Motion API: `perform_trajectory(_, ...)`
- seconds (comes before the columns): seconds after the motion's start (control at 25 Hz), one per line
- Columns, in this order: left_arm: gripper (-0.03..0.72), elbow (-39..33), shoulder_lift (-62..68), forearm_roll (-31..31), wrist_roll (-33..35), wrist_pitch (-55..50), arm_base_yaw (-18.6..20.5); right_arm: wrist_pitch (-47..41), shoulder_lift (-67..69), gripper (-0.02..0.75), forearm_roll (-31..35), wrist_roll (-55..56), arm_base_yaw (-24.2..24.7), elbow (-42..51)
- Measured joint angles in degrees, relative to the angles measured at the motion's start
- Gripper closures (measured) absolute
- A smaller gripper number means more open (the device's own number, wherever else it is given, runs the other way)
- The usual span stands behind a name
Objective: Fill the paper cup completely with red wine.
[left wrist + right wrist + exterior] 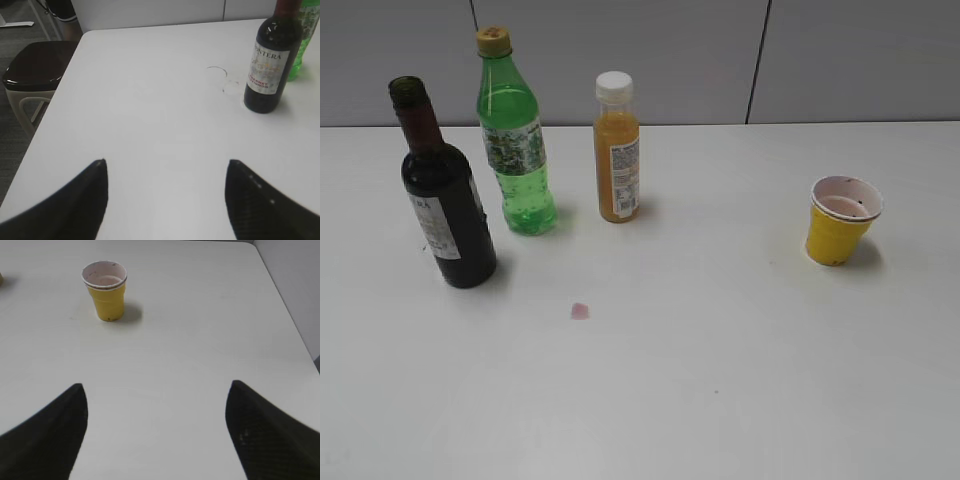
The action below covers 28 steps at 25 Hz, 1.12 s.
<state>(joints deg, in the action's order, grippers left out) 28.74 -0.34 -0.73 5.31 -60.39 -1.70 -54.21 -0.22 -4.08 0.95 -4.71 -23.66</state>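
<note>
Paper cup (105, 290) upright, well ahead of spread, empty right gripper (155, 432), apparently unfilled, left gripper (165, 200) likewise spread, empty

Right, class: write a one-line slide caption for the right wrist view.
Open right gripper hovers above the white table, facing an upright yellow paper cup.

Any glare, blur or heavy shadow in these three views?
Exterior view: even light, soft shadows beside the wine bottle and paper cup. Left wrist view: glints on the bottle's shoulder, label readable. Right wrist view: cup sharp, claw tips dark and soft.
</note>
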Motion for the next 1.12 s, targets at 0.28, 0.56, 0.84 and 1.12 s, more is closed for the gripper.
perform_trajectory(0.28,0.134,0.0,0.0,0.0,0.0,0.0,0.0,0.1,0.0,0.081,0.0,0.0,0.0,-0.1)
perform_trajectory(0.56,0.134,0.0,0.0,0.0,0.0,0.0,0.0,10.8,0.0,0.081,0.1,0.0,0.0,-1.3)
perform_trajectory(0.84,0.134,0.0,0.0,0.0,0.0,0.0,0.0,23.6,5.5,0.083,0.1,0.0,0.0,-1.3)
perform_trajectory(1.12,0.134,0.0,0.0,0.0,0.0,0.0,0.0,34.8,14.8,0.093,-0.5,-0.1,0.0,-1.3)
